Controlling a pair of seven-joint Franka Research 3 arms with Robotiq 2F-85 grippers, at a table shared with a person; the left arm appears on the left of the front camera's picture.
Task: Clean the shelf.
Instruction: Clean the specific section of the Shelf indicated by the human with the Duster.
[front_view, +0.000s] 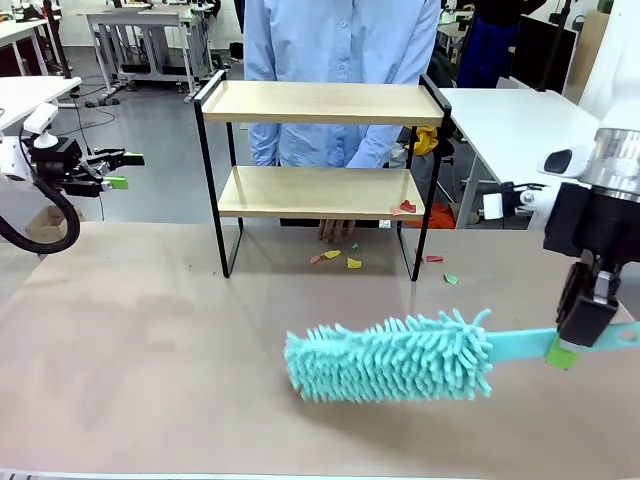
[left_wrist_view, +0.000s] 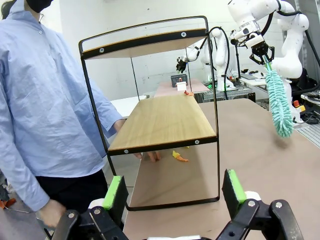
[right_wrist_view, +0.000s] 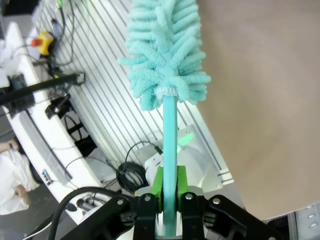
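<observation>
The shelf (front_view: 322, 103) stands at the far middle of the worktop (front_view: 150, 350), its 2 boards running side to side, with a red scrap (front_view: 407, 207) on the lower one's right end. Nearer the robot, the duster (front_view: 390, 358) is held low and parallel, head pointing left, handle clamped in the right fingers (front_view: 578, 312). The left fingers (front_view: 118, 183) hang spread and empty far left, so the right arm looks better placed.

The left gripper (front_view: 122, 170) and right gripper (front_view: 562, 352) are black with green pads (left_wrist_view: 114, 192), on white arms (front_view: 568, 160). The person wears a light blue long-sleeved shirt (front_view: 340, 40).
</observation>
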